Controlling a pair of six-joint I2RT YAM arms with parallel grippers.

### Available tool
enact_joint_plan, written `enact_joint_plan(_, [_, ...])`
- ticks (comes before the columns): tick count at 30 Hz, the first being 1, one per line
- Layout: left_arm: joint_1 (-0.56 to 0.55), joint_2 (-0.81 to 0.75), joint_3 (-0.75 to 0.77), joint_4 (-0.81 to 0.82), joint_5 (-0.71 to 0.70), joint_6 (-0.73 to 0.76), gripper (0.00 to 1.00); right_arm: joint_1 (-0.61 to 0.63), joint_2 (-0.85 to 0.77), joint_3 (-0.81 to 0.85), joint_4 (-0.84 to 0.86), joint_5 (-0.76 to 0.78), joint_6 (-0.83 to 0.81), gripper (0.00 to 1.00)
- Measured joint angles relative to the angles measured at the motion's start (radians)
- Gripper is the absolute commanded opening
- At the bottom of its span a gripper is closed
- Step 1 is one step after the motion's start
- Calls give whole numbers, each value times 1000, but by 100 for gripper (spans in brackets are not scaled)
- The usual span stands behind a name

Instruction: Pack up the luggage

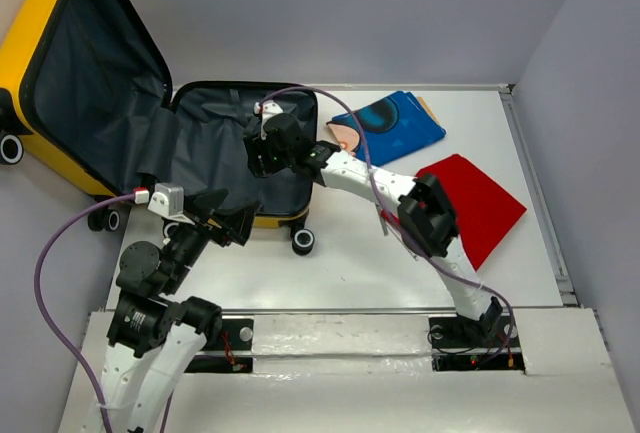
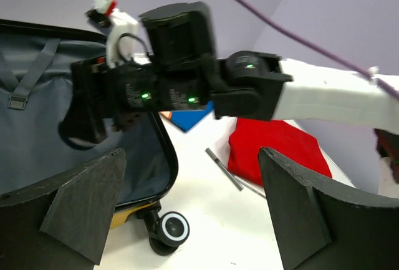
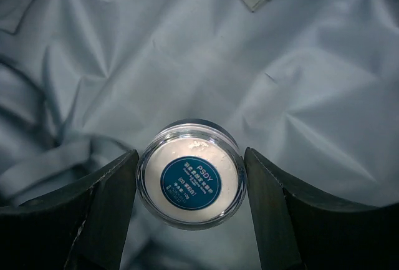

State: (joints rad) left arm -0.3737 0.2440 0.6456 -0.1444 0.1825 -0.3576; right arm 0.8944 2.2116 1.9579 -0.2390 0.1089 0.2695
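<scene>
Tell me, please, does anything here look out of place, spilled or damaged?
Nothing is spilled or broken. Only the suitcase lining is crumpled, with a loose flap sagging at the hinge. The jar sits tilted between the jaws of the right gripper.

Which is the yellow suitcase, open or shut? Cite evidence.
Open: the luggage lid leans back, grey lining exposed; the right gripper holds a small jar over it.

— What lies on the white table (image 1: 350, 273)?
— A folded red cloth (image 1: 478, 205), with a flat blue packet (image 1: 395, 125) near it and a thin grey stick (image 2: 223, 169) just beside the cloth.
— Anything else?
— A small round jar (image 3: 191, 181) with a blue label, but that is held in the right gripper, not lying on the table.
</scene>
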Motion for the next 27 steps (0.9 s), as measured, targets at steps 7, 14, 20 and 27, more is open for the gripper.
enact_joint_plan(7, [0, 0, 0, -7, -7, 0, 99, 8, 178, 222, -43, -93, 25, 91])
enact_joint_plan(14, [0, 0, 0, -7, -7, 0, 99, 10, 28, 125, -48, -54, 14, 44])
enact_joint_plan(20, [0, 0, 0, -10, -6, 0, 99, -9, -510, -531, 23, 78, 27, 7])
enact_joint_plan(27, [-14, 1, 0, -10, 0, 0, 99, -90, -974, -1153, -51, 158, 198, 17])
